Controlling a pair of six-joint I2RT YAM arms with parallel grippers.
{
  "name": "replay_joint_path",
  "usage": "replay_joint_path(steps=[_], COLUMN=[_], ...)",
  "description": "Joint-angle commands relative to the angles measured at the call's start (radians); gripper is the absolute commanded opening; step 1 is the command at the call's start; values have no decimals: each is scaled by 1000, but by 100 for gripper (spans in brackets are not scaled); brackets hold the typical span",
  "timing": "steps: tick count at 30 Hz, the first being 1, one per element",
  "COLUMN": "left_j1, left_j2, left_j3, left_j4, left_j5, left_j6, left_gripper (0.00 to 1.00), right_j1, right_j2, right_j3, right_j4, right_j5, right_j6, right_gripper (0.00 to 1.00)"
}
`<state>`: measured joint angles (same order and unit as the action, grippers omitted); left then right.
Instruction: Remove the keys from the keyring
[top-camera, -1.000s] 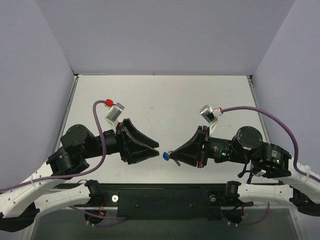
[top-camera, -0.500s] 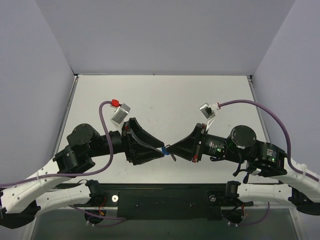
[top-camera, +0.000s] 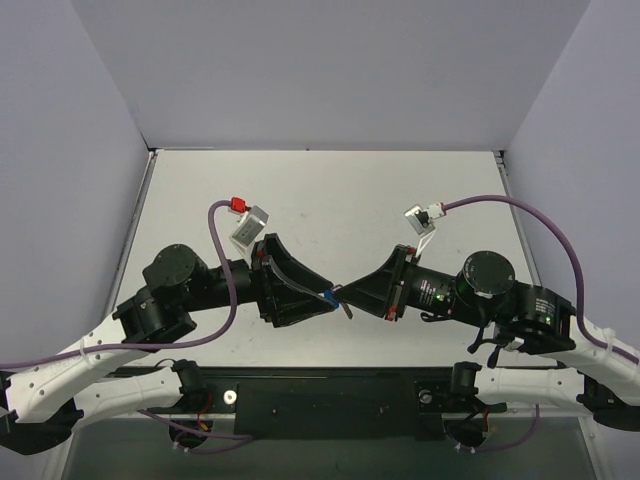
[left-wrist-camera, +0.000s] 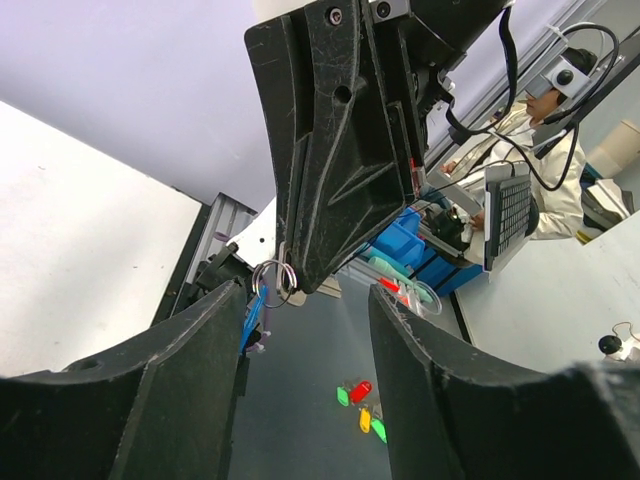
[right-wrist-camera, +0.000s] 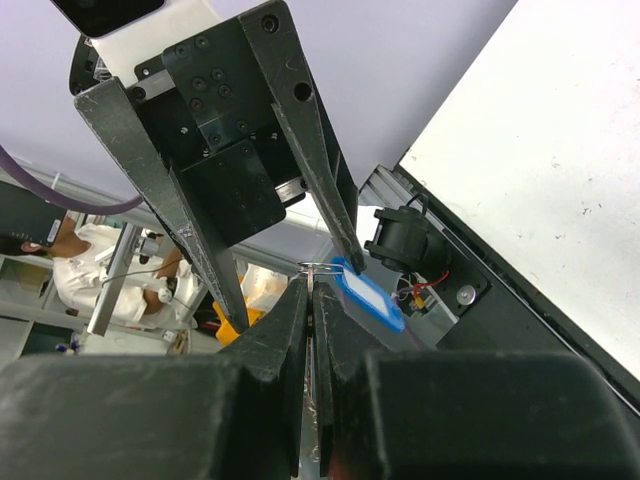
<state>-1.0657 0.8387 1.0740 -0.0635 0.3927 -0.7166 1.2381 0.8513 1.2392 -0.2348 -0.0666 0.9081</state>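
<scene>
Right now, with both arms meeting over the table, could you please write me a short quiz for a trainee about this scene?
1. True or false: the left gripper has its fingers spread wide apart.
2. The right gripper is: A) wide open; B) shut on the keyring; C) out of view.
3. Fill in: the keyring's plastic tag is coloured ___.
Key: 1 true; 2 B; 3 blue.

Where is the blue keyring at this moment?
In the top view, the keyring is between the tips of the left gripper and right gripper, over the near middle of the table.
</scene>
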Motion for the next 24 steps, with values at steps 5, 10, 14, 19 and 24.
replay_joint_path(steps=[5, 10, 14, 19, 24], left_j1=[0, 1, 1, 1, 0], left_j2=[-24, -4, 10, 26, 30], left_j3=[56, 61, 61, 61, 63], left_j4=[30, 40, 31, 27, 50], left_j5=[-32, 0, 18, 32, 43], left_j6=[40, 3, -12, -29, -41], left_gripper=[73, 73, 69, 63, 53], right_j1=[4, 4, 6, 7, 8], right_j2=[-14, -15, -15, -14, -15], right_j3=[19, 11, 8, 13, 13], right_j4=[71, 87, 104, 106, 95], right_j5=[-25, -59, -75, -82, -75], right_j6=[21, 17, 17, 12, 8], right_gripper=[0, 0, 0, 0, 0])
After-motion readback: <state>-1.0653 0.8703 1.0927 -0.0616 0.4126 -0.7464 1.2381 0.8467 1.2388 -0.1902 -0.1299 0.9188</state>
